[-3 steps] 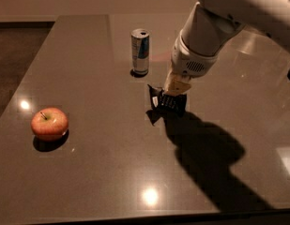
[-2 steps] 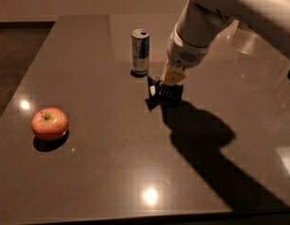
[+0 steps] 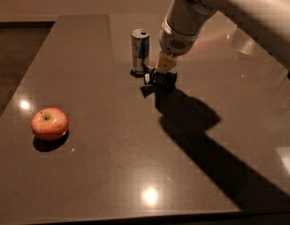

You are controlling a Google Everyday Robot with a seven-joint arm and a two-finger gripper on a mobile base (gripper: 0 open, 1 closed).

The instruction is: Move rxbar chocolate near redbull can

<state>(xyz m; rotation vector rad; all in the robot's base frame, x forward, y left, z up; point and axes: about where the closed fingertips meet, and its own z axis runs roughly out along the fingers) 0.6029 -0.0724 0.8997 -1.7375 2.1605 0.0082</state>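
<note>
The gripper (image 3: 161,75) hangs low over the far middle of the table (image 3: 88,182), at the end of a pale arm (image 3: 191,18) that comes down from the upper right. It is opening at the bar (image 3: 165,82), which sits right at its tip, dark against the dark tabletop, with a few pale marks showing on its face. The bar lies directly under and between the jaws and reaches out a little to the right of them. Whether its lower edge touches the table or is just clear of it cannot be told. A small dark patch lies on the table just to the lower left of the bar; it may be the bar's end or its shadow. The can (image 3: 140,50) stands upright just to the left of the gripper and a little farther back. Its foot is close beside the bar, with only a narrow strip of table between the 2; they do not appear to touch. The arm's broad shadow (image 3: 196,125) runs from the bar toward the near right edge of the table. 1 red apple (image 3: 49,123) rests well apart from all this, near the left edge, stem up, with 2 bright spots of reflected light on the table nearby.
</note>
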